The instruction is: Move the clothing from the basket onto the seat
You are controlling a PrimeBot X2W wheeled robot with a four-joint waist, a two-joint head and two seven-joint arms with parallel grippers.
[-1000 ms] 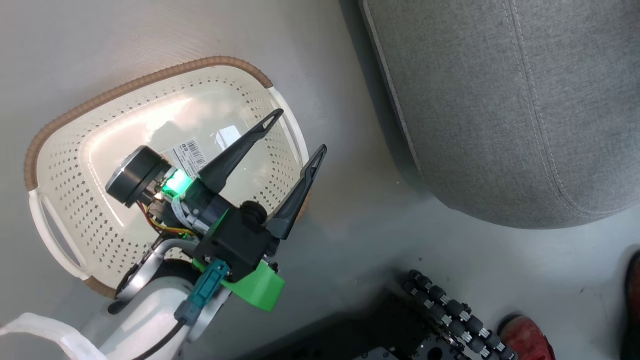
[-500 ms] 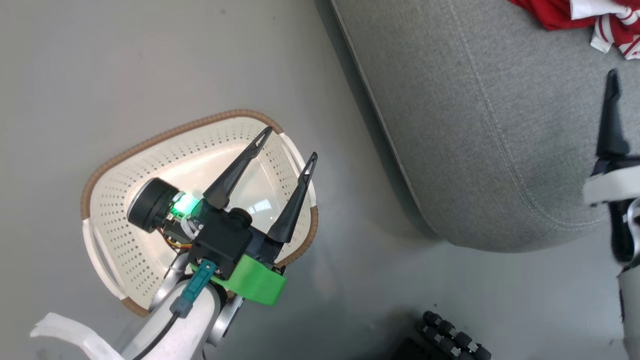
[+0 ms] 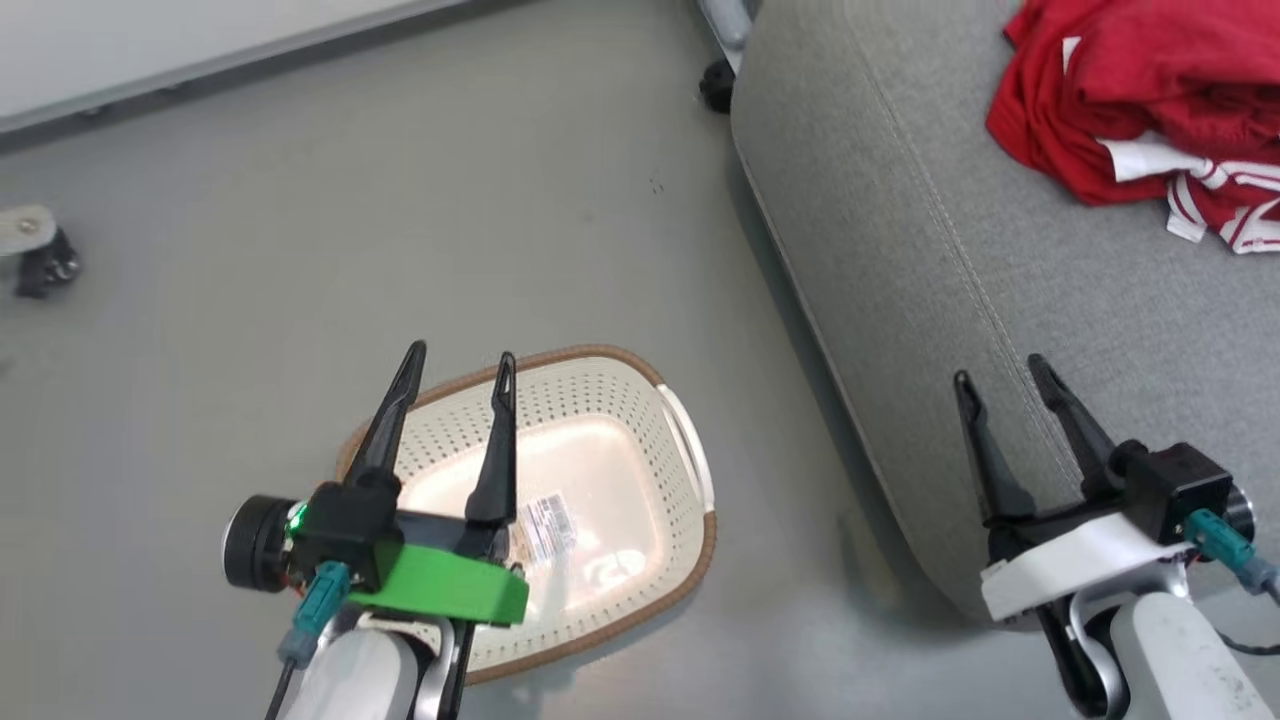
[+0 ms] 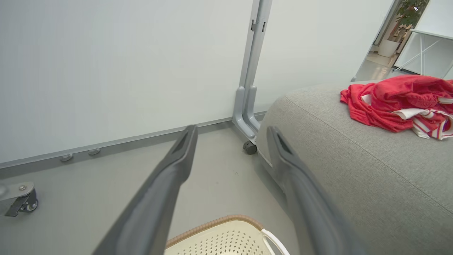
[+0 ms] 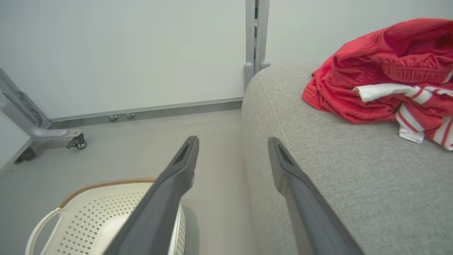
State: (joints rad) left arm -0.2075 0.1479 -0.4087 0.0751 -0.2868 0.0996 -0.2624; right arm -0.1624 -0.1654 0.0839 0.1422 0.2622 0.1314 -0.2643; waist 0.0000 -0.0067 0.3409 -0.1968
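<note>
The red clothing with white striped trim lies bunched on the light grey seat at the far right, and shows on the seat as a heap of clothing in the left wrist view and of clothing in the right wrist view. The cream basket stands on the floor with only a label on its bottom. My left gripper hovers open over the basket's left part. Over the seat's near edge my right gripper stands open, holding nothing.
A pale wall panel on a grey wheeled frame stands behind the seat's far corner. Another caster foot sits on the floor at the left. Grey floor lies between the basket and the wall.
The head camera has swung up, bringing the clothing and my right gripper into view. The left gripper's fingers now point straighter up the view over the basket.
</note>
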